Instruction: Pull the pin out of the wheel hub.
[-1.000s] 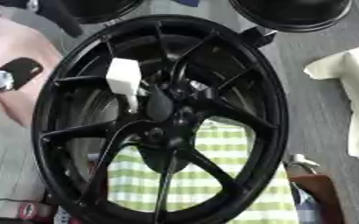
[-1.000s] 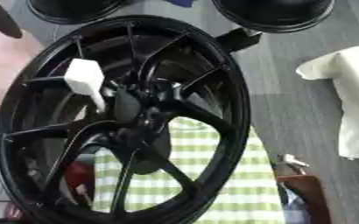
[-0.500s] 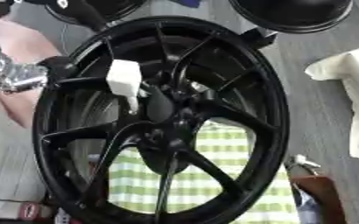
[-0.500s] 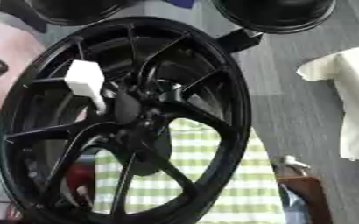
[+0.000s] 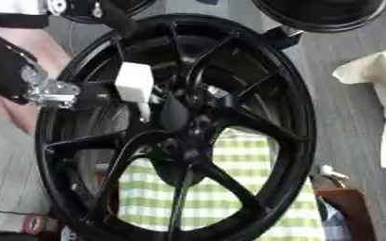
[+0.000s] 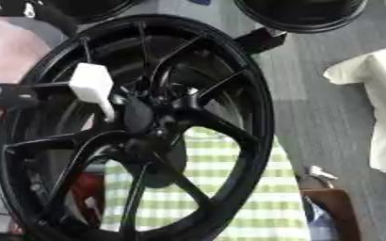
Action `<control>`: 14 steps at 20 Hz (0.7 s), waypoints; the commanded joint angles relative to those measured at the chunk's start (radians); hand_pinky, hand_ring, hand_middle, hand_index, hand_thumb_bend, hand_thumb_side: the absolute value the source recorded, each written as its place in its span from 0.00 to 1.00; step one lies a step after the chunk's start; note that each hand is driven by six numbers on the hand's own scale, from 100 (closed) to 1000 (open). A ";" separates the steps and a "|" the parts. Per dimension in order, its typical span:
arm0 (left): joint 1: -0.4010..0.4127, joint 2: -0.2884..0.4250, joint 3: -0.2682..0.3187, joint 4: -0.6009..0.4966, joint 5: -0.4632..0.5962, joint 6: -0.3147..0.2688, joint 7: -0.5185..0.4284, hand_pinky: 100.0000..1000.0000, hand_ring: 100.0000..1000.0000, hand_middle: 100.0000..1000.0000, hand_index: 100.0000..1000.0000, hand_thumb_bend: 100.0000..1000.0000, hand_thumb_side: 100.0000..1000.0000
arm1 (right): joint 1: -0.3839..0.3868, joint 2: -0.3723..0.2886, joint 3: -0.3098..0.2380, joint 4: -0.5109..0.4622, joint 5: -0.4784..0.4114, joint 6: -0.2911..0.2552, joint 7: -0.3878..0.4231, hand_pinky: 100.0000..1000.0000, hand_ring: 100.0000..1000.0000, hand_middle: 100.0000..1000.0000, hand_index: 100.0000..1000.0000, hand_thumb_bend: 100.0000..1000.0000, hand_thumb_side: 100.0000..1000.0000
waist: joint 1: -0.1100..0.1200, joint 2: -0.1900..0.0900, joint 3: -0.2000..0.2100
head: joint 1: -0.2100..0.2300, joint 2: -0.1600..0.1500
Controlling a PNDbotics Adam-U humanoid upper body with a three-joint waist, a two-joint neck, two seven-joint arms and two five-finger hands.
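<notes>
A large black wheel hub (image 5: 229, 61) fills the middle of both views, its spokes meeting at the centre boss (image 5: 176, 115). A white pin (image 5: 134, 81) with a blocky head stands in the hub just left of the centre, its thin shaft running down toward the boss. My left hand (image 5: 15, 70), black with silver parts, comes in from the left over the rim and reaches to just left of the pin's head. I cannot tell if it touches the pin. My right hand shows in no view.
A green checked cloth (image 5: 254, 188) lies under the wheel. Two more black round wheels (image 5: 320, 14) sit at the far edge. A cream cloth (image 6: 377, 103) lies at the right. A brown object (image 5: 349, 212) is at the lower right.
My left hand has come in from the left edge and moved right across the rim toward the pin's head. The wheel and the pin have stayed where they were.
</notes>
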 commanded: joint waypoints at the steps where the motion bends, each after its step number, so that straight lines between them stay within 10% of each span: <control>1: -0.019 0.005 0.006 -0.008 -0.024 0.031 -0.010 1.00 0.95 0.85 0.98 0.32 0.67 | -0.013 -0.017 -0.004 -0.008 -0.009 0.004 0.003 1.00 0.79 0.63 0.58 0.00 0.58 | -0.001 -0.013 -0.003 | 0.008 -0.018; 14: -0.005 -0.027 -0.010 -0.008 -0.123 0.105 -0.020 1.00 0.96 0.86 0.98 0.34 0.64 | -0.021 -0.001 0.000 -0.005 -0.004 0.012 0.012 1.00 0.79 0.63 0.57 0.00 0.60 | -0.001 0.009 -0.018 | 0.028 -0.028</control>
